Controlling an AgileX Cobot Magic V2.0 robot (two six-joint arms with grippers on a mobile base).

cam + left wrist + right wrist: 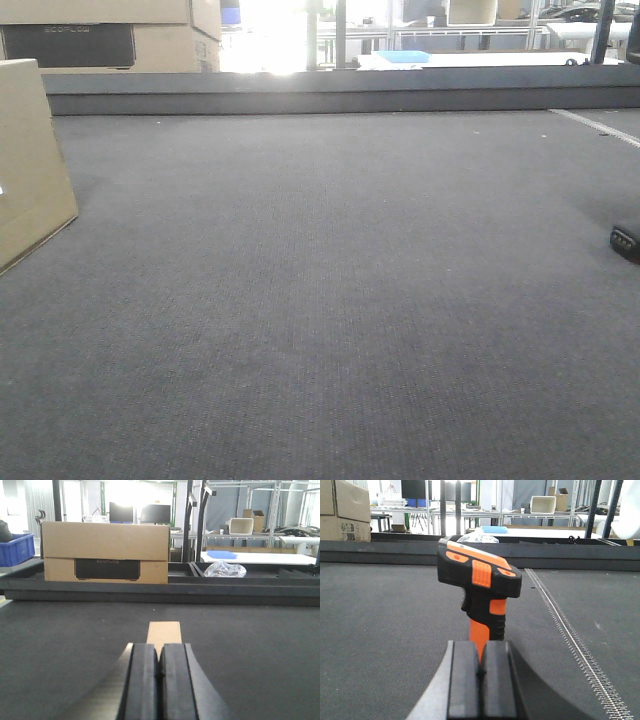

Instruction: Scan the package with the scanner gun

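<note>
Both arms sit low and level over the dark desk (330, 300). Left end effector (159, 667) has its pads pressed together on the edge of the package (164, 631), which is held upright at the desk's left side. Right end effector (480, 667) is clamped on the scanner gun (481, 592) handle, gun upright at the right side.

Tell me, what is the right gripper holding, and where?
The scanner gun. The right gripper pinches it at the bottom of its orange handle.
</note>
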